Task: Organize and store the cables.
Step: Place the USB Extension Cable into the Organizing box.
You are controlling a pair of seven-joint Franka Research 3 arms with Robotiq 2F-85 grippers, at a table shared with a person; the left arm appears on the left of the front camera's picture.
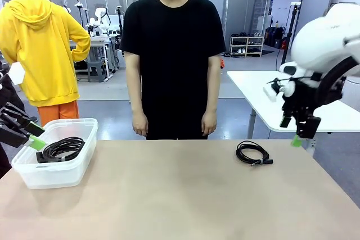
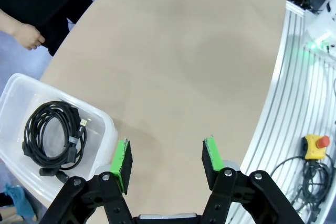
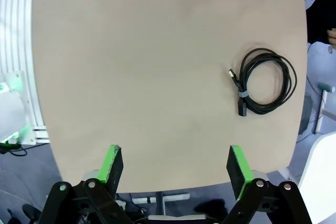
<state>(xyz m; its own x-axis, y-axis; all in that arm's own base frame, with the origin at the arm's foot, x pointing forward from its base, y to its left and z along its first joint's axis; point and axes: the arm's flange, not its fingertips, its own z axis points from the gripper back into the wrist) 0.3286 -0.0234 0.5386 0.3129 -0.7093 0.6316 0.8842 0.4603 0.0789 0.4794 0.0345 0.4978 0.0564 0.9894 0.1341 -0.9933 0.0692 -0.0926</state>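
One coiled black cable [image 1: 252, 153] lies on the tan table [image 1: 180, 195] at the far right, bound by a small tie; the right wrist view has this cable [image 3: 265, 81] well ahead of the fingers. More coiled black cables [image 1: 61, 149] rest inside the clear plastic bin [image 1: 34, 173] at the left, and those cables [image 2: 51, 135] lie left of the left fingers. My left gripper [image 1: 31, 134] hovers at the bin's left rim, open and empty [image 2: 165, 161]. My right gripper [image 1: 301, 133] hangs open above the table's right edge, holding nothing [image 3: 174, 167].
A person in black stands at the far side, hands [image 1: 139, 123] down at their sides. A white table [image 1: 292, 91] stands behind at right. A red stop button [image 2: 316, 144] and loose wires lie beyond the near table edge.
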